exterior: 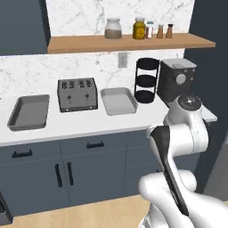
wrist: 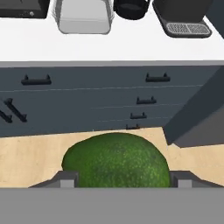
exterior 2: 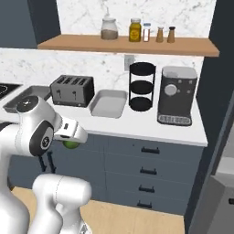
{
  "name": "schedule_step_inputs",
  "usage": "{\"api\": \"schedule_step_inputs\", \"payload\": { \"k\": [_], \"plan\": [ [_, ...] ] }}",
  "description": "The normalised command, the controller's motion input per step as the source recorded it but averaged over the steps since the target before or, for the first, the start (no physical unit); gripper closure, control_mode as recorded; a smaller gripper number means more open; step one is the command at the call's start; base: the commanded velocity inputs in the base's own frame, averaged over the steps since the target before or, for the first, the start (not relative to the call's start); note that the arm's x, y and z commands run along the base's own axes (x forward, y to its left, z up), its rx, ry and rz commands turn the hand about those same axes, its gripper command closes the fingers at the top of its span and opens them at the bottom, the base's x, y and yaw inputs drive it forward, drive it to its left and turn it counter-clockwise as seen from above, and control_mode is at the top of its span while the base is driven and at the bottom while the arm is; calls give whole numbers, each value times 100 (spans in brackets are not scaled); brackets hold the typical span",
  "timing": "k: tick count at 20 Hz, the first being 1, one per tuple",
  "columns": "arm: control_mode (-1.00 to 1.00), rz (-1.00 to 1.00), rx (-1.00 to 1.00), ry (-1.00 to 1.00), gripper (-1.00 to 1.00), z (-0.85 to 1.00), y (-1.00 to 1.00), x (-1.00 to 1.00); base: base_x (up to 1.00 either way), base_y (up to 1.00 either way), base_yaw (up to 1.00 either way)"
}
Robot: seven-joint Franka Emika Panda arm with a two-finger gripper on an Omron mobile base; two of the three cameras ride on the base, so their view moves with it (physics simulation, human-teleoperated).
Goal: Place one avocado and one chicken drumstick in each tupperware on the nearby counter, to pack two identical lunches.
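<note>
I have the white tabletop [exterior: 111,122] running across the middle of the left base view, with two grey tupperware trays on it: one at the left edge [exterior: 29,111] and one right of centre [exterior: 118,100], a toaster [exterior: 77,94] standing between them. A black tiered stand [exterior: 146,80] and a coffee machine [exterior: 177,80] sit further right.

My read is that I am in the carrying step: the first avocado is in hand and not yet delivered, and both trays look empty from here. The next move calls for lifting the arm up over the tabletop edge and bringing the fruit above one tray before letting go.

The arm is folded close to the base, elbow high, the hand held low in front of the drawers.

In the hand view the claw [wrist: 119,179] is gripping the avocado [wrist: 116,159], its fingertips [wrist: 65,179] pressed against either side of the green skin. In the right base view the fruit peeks out green beneath the wrist, at middle left of the frame.
</note>
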Motion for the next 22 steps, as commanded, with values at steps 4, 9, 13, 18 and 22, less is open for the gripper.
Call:
{"api": "schedule_step_inputs", "payload": {
  "k": [4,9,13,18,22],
  "plan": [
    [100,0,0,0,100,0,0,0,40,100,2],
    [100,0,0,0,100,0,0,0,49,100,1],
    [100,0,0,0,100,0,0,0,45,99,0],
    [100,0,0,0,100,0,0,0,52,52,2],
    [100,0,0,0,100,0,0,0,52,48,4]
  ]
}}
